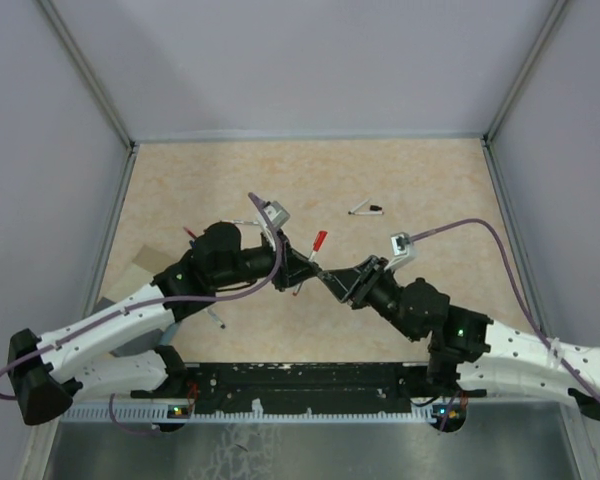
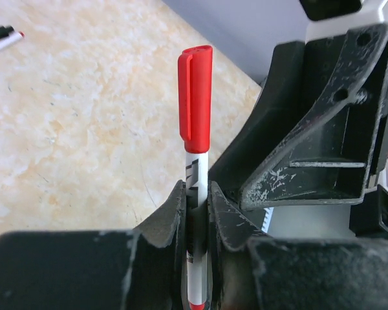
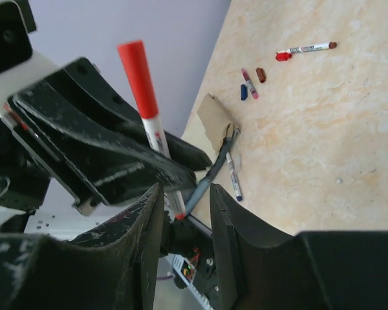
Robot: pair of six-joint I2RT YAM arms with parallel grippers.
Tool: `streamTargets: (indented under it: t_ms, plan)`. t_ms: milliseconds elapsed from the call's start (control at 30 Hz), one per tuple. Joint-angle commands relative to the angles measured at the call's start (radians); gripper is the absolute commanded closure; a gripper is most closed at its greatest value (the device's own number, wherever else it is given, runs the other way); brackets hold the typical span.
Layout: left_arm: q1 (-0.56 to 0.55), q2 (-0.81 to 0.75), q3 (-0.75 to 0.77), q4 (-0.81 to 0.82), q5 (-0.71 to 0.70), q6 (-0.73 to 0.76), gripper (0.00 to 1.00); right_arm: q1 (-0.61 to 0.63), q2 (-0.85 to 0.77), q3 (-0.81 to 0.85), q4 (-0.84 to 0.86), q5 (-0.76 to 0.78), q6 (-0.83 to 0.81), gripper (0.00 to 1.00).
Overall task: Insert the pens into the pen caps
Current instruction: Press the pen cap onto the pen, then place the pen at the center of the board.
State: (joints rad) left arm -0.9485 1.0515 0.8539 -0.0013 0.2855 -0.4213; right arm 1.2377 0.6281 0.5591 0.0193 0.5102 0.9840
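Clenched in the left tool (image 2: 195,197), a thin white-barrelled pen (image 2: 198,169) is shown, red plastic cap (image 2: 194,97) seated above; the right tool (image 3: 185,190) alongside is released. Capping is judged complete; set-down is called for.

Beige table (image 1: 430,180), loose pens (image 3: 307,49), small caps (image 3: 261,75)

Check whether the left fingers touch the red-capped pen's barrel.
Touching. The left wrist view shows both left fingers pressed against the white barrel of the red-capped pen, no gap.
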Motion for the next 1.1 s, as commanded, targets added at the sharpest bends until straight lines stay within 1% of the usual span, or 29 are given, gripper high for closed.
streamTargets:
  t_ms: [0, 133, 233, 300, 367, 567, 667, 767, 900, 1000, 1067]
  plan:
    - [0.010, -0.050, 0.020, 0.082, -0.035, 0.010, 1.00, 0.014, -0.057, 0.022, -0.085, -0.027, -0.050, 0.65]
    - [0.010, -0.102, -0.012, 0.092, 0.007, 0.022, 1.00, 0.015, -0.111, 0.005, -0.150, -0.017, -0.057, 0.64]
    - [0.010, -0.154, -0.043, 0.116, 0.089, 0.051, 1.00, 0.013, -0.141, -0.015, -0.216, -0.011, -0.055, 0.64]
    - [0.010, -0.191, -0.078, 0.153, 0.146, 0.067, 1.00, 0.014, -0.146, -0.026, -0.286, 0.001, -0.031, 0.64]
    - [0.009, -0.225, -0.102, 0.167, 0.163, 0.075, 1.00, 0.015, -0.137, -0.033, -0.365, 0.006, -0.005, 0.64]
    - [0.009, -0.260, -0.098, 0.121, 0.188, 0.093, 1.00, 0.013, -0.030, -0.032, -0.521, -0.004, 0.077, 0.64]
    - [0.010, -0.272, -0.102, 0.110, 0.209, 0.092, 1.00, 0.009, 0.046, -0.016, -0.546, -0.010, 0.064, 0.62]
    - [0.010, -0.267, -0.104, 0.092, 0.224, 0.101, 1.00, -0.019, 0.120, 0.001, -0.555, -0.026, 0.030, 0.60]
    - [0.010, -0.239, -0.108, 0.072, 0.183, 0.102, 1.00, -0.088, 0.186, 0.005, -0.538, -0.070, -0.006, 0.59]
    - [0.010, -0.206, -0.108, 0.010, 0.029, 0.073, 1.00, -0.154, 0.204, -0.022, -0.511, -0.124, -0.017, 0.58]
    - [0.010, -0.180, -0.095, -0.061, -0.112, 0.031, 1.00, -0.196, 0.199, -0.044, -0.487, -0.169, -0.027, 0.59]
